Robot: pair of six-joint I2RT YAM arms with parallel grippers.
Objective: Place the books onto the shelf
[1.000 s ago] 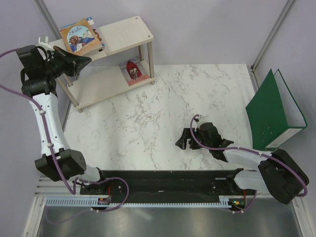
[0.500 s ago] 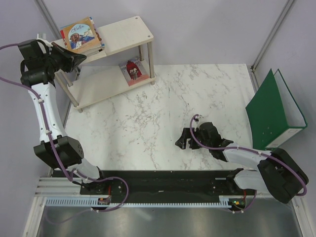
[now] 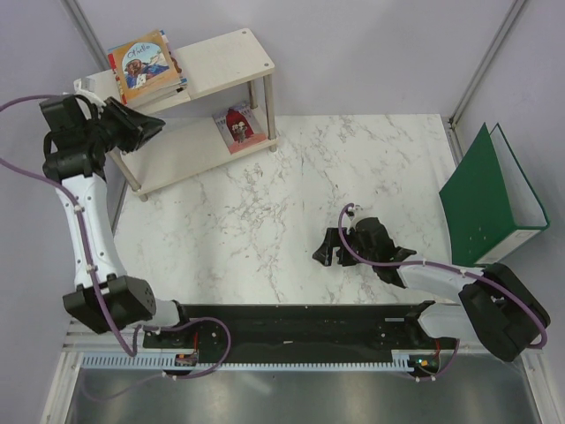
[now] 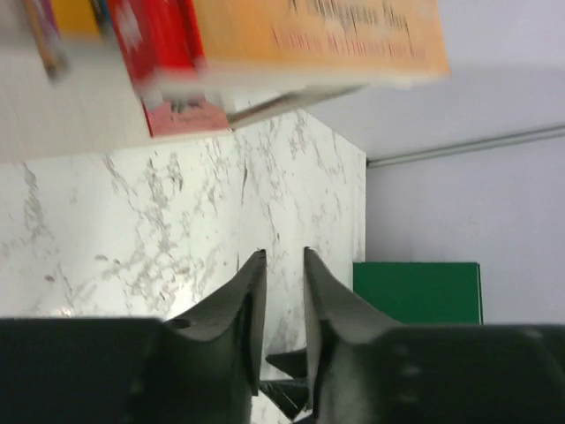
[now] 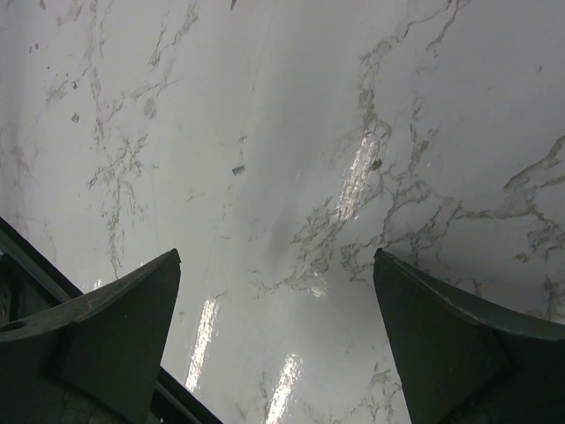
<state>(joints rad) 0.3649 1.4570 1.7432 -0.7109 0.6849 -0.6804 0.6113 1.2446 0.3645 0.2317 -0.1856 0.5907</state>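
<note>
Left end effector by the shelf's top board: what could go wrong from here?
1. The book stack sits on the left part of the shelf's top board, with the left end effector close by. A careless upward or sideways move could knock the stack off.
2. The end effector is also near the shelf's thin legs. A bump might shift the shelf and the red book on the lower board.
</note>
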